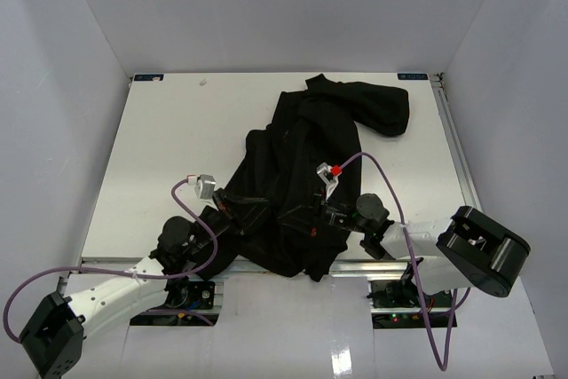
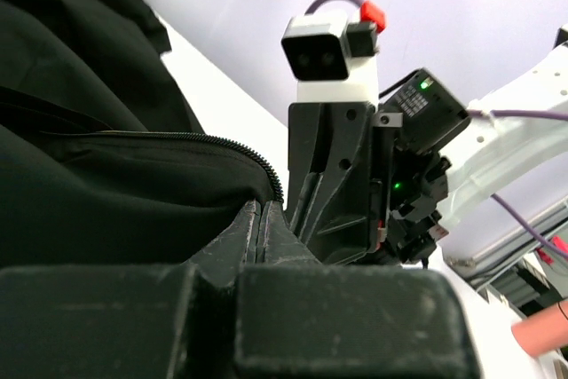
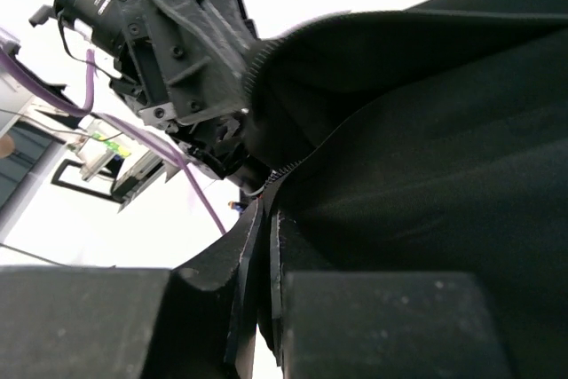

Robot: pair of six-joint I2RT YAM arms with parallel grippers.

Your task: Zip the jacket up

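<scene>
**If either pinch slips, the zip halves drift apart**

While both arms crowd the near hem, I read the left gripper (image 1: 241,213) and the right gripper (image 1: 300,217) as clamped on the jacket (image 1: 306,157). Each nips a fold of cloth beside the zipper teeth (image 2: 232,142). Both wrist views show the fingers (image 3: 235,250) pressed together with fabric running into the tips. The jacket lies crumpled across the middle of the table (image 1: 160,130), reaching its near edge. My worry is that the holds look shallow, so any pull could let the cloth slide out. The two grippers sit just beside each other, so a careless move could knock them together. I cannot spot the slider, and tugging blind could bunch fabric into the teeth.
</scene>
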